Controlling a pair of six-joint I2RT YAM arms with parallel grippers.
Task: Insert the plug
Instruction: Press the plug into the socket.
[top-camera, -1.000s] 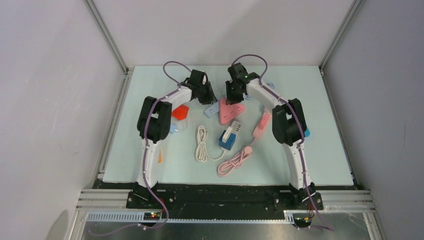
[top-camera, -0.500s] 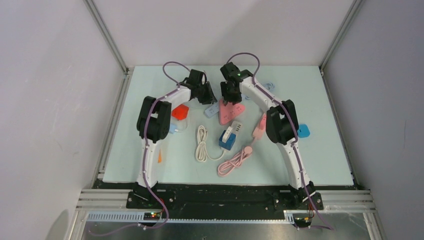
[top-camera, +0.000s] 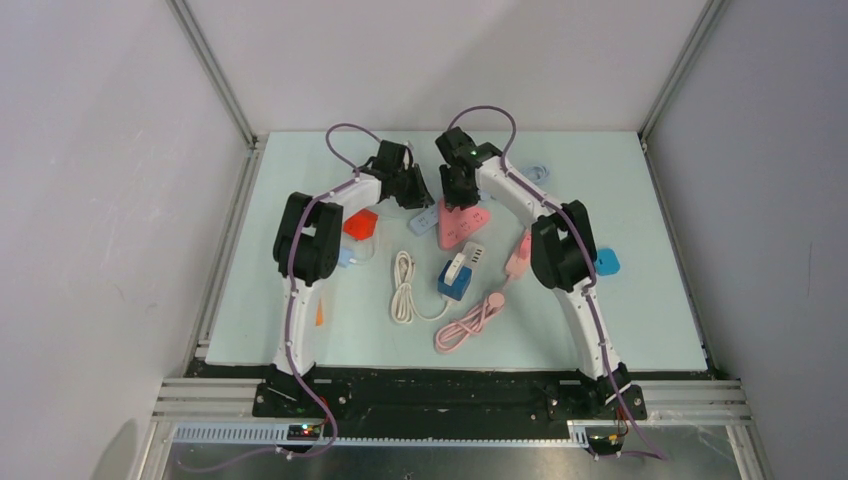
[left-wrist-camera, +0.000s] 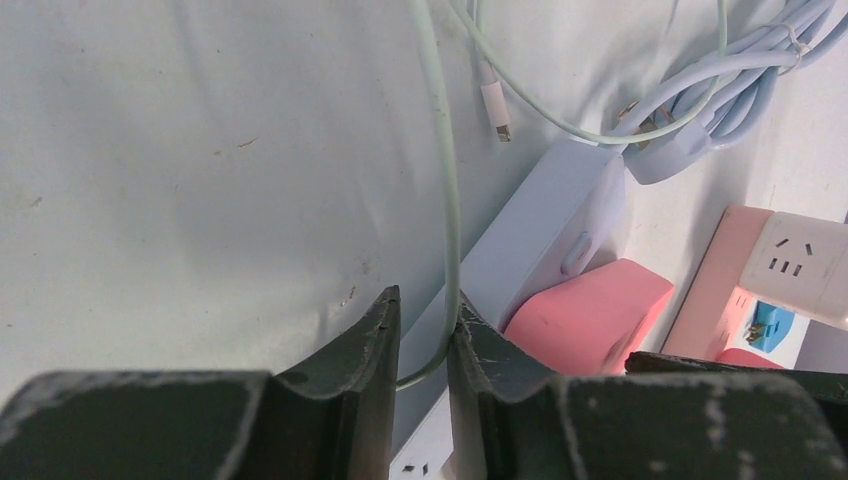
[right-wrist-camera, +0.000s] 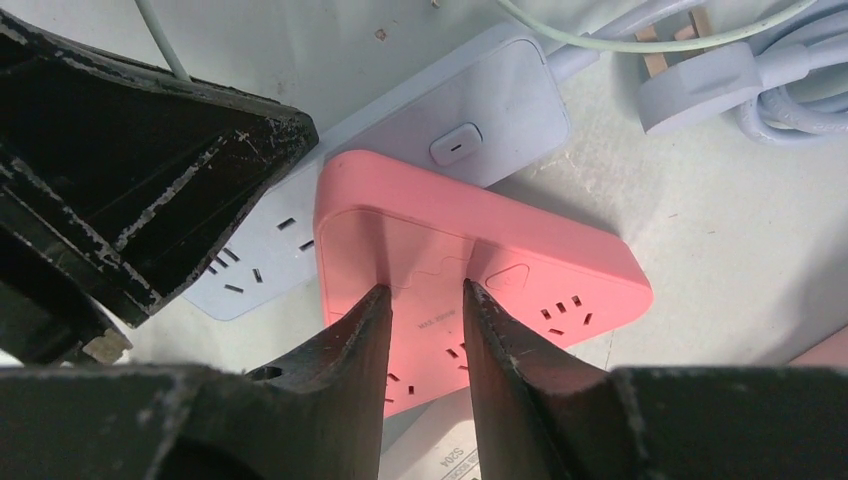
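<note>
- Little differs from a second ago: your right gripper (right-wrist-camera: 422, 298) has shifted only slightly left along the far edge of the desk, and it still hangs over the pink triangular power strip (right-wrist-camera: 480, 270) near the middle of that edge.
- Your left gripper (left-wrist-camera: 424, 312) has barely moved and sits just left of it, over the pale blue power strip (left-wrist-camera: 548, 235).
- Right hand: the fingers stand a narrow gap apart with nothing between them, and the pink strip shows through the gap. Whether the tips touch it, you cannot tell.
- Left hand: the fingers are also only slightly parted. The pale green cable (left-wrist-camera: 447, 200) runs down through the gap against one finger, but it does not look pinched.
- The lavender plug (right-wrist-camera: 690, 85) lies pins-up on the desk, just beyond the blue strip toward the far edge, and neither hand holds it. The green cable's small connector (left-wrist-camera: 497, 112) lies loose nearby.
- That shift probably means the right hand is going to steady the pink strip, so the insertion itself has not yet begun.
- Which plug is meant is not clear from here.
</note>
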